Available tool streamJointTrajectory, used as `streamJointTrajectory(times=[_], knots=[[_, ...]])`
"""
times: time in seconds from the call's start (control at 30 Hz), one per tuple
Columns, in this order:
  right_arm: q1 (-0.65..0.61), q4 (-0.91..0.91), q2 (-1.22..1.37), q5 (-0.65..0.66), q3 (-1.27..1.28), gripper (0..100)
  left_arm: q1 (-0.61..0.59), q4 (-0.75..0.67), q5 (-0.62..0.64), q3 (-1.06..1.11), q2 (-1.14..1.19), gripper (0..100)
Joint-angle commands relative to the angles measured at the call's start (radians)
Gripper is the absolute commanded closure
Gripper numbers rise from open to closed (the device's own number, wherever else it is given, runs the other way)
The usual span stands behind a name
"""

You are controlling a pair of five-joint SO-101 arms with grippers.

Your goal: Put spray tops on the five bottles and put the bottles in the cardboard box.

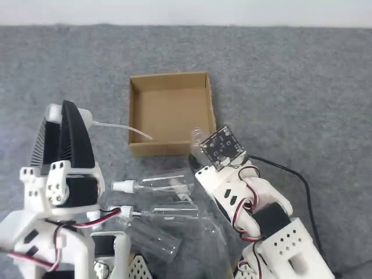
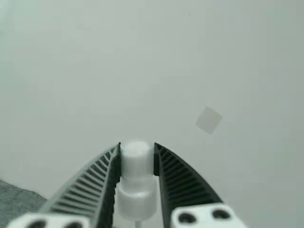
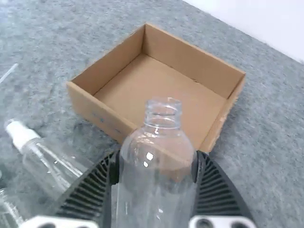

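- White spray top sits pinched between the left gripper's nearly closed fingers, raised at the left.
- Right gripper clamps a clear, uncapped bottle, just near of the box.
- A topped bottle lies between the arms.

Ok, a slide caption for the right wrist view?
The right gripper holds an uncapped bottle near the box; a capped bottle lies on the mat.
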Motion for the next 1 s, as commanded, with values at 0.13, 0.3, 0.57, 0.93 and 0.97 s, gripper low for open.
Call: streamJointTrajectory(times=[0.13,0.3,0.57,0.93,0.97], knots=[[-0.051,-0.016,-0.028,0.018,-0.011,91.6,0.005,-0.034,0.009,0.001,-0.005,99],[-0.096,-0.025,-0.028,0.018,0.005,91.6,0.098,-0.026,-0.012,0.022,-0.005,99],[-0.108,-0.025,-0.028,0.018,0.005,91.6,0.158,-0.031,-0.055,0.038,-0.005,99],[-0.133,-0.067,-0.030,0.055,0.005,91.6,0.158,-0.032,-0.057,0.041,-0.005,99],[-0.142,-0.071,-0.030,0.068,0.006,91.6,0.158,-0.032,-0.058,0.039,-0.006,99]])
